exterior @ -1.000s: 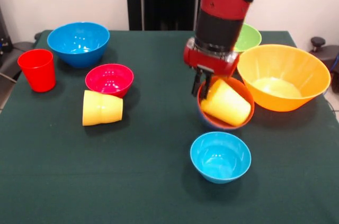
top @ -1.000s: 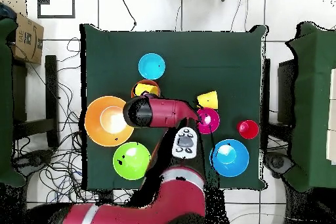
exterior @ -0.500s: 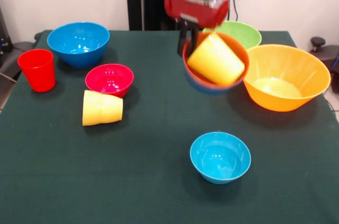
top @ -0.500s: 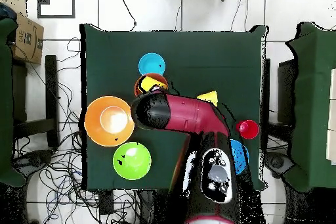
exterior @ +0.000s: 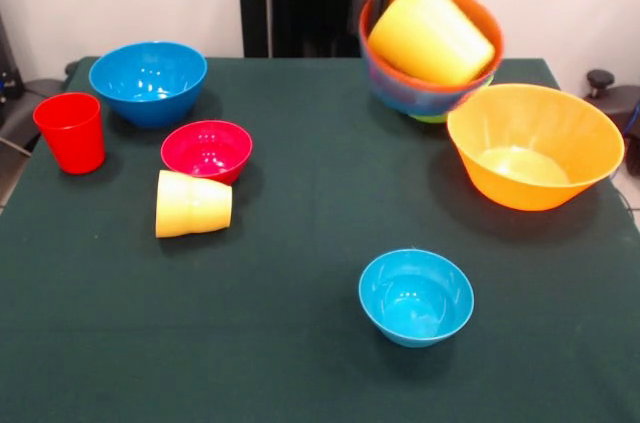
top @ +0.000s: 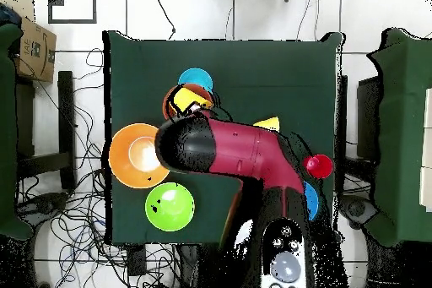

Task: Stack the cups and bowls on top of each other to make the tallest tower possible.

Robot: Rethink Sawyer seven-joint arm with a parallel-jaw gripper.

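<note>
My gripper [exterior: 366, 1] is at the top of the front view, shut on the rim of an orange-red bowl [exterior: 482, 25] nested in a small blue bowl [exterior: 405, 95]. A yellow cup [exterior: 430, 33] lies tilted inside them. This tower hangs well above the table, in front of the lime green bowl [exterior: 436, 116]. In the overhead view the tower [top: 187, 99] shows beside the arm [top: 228, 145], which hides the gripper. On the table stand the large yellow-orange bowl [exterior: 530, 143], a light-blue bowl [exterior: 415, 295], a crimson bowl [exterior: 207, 150], a medium blue bowl [exterior: 148, 81] and a red cup [exterior: 70, 131]. Another yellow cup [exterior: 193, 203] lies on its side.
The dark green table [exterior: 280, 343] carries everything. From overhead, the lime green bowl [top: 170, 206] and the large yellow-orange bowl [top: 135, 155] sit at the table's left. A cardboard box [top: 32, 48] and cables lie on the floor beyond the table.
The gripper has risen from table level with the orange-red bowl, the blue bowl under it and the yellow cup, carrying them up toward the lime green bowl. Nothing else has moved.
</note>
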